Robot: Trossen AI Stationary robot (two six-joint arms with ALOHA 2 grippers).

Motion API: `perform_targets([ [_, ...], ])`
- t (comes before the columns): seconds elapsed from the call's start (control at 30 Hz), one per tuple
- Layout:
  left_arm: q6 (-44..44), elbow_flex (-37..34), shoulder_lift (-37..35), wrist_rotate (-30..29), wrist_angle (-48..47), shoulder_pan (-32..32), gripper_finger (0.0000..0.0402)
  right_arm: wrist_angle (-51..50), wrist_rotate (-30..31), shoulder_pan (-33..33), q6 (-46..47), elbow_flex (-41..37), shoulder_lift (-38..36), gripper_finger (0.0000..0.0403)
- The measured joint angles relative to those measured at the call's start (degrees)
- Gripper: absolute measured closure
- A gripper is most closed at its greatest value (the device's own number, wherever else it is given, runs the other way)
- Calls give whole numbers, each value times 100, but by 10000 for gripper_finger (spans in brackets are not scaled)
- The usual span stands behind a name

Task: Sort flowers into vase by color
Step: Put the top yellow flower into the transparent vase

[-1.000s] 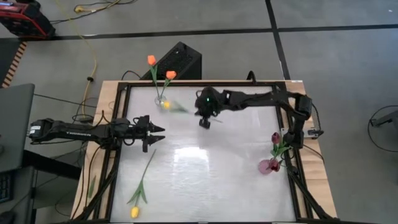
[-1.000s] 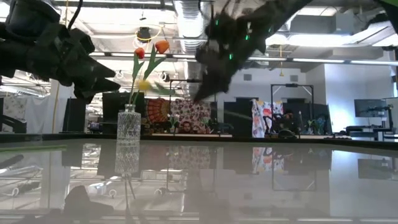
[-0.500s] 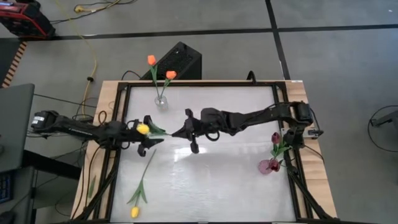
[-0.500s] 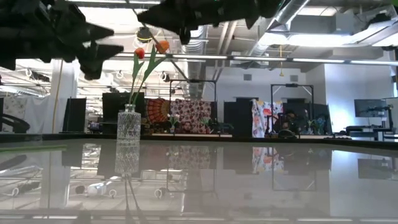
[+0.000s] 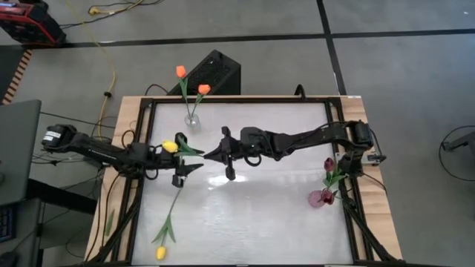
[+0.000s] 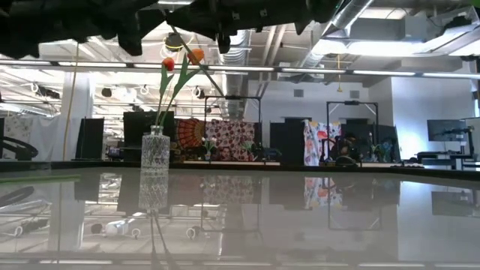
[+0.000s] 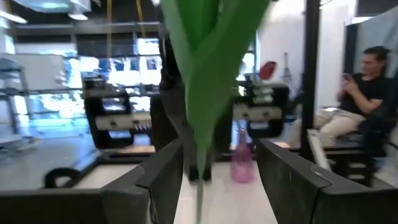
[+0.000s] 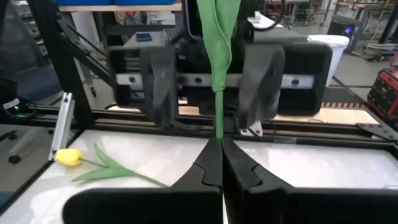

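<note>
A: From above, what's on the table?

B: A glossy white top (image 5: 245,215) in a black frame with pale wood borders. The right gripper (image 5: 210,155) is pinched shut on the thin green stem of a yellow tulip (image 5: 171,146), held mid-air near the left edge. The left gripper (image 5: 189,161) faces it, its fingers spread wide on either side of the stem and leaf, not closed on it.

A: Other flowers?

B: A second yellow tulip (image 5: 160,252) lies flat by the front left corner, its stem slanting inward. Two orange tulips (image 5: 180,71) stand in a clear glass vase (image 5: 192,121) at the back edge, left of centre. Dark red tulips (image 5: 329,164) sit in a rounded pinkish vase (image 5: 321,197) by the right edge.

A: Table level?

B: The ribbed glass vase (image 6: 154,151) stands upright with its slim stems and orange heads (image 6: 195,55). Both arms are dark shapes overhead.

A: Left wrist?

B: A broad green leaf (image 7: 208,68) hangs between its blocky dark fingers (image 7: 165,180), with space either side. A seated person (image 7: 364,93) beyond.

A: Right wrist?

B: Tapered black fingertips (image 8: 208,165) meet on the stem (image 8: 218,112); the left gripper's squared fingers (image 8: 158,78) stand open beyond. The other yellow tulip (image 8: 69,157) lies on the table.
</note>
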Motion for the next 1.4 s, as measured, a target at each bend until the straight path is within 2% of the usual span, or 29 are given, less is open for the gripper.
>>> perform_targets([
  [0.07, 92, 128, 105, -163, -10, 2, 209, -27, 0, 1, 0, 0, 0, 384],
  [0.3, 69, 246, 216, -176, -61, -1, 219, -50, -4, 44, -25, 0, 0, 384],
  [0.67, -13, 246, 208, -351, -139, -6, 307, 53, -2, -12, -39, 0, 0, 383],
  [0.83, -32, 252, 208, -679, -142, -7, 386, 55, 8, -18, -20, 0, 0, 374],
  [1.03, -90, 255, 208, -715, -144, -7, 400, 50, 13, -18, -26, 0, 0, 347],
  [1.1, -67, 264, 196, -907, -168, -7, 400, 44, 13, -59, -138, 0, -2, 338],
  [1.23, 132, 570, -133, -1333, -1149, -7, 401, -13, 11, -146, -307, 0, -35, 312],
  [1.4, 74, 1436, -635, -1571, -3540, -2, 401, -286, -25, -317, -326, 2, -39, 257],
])
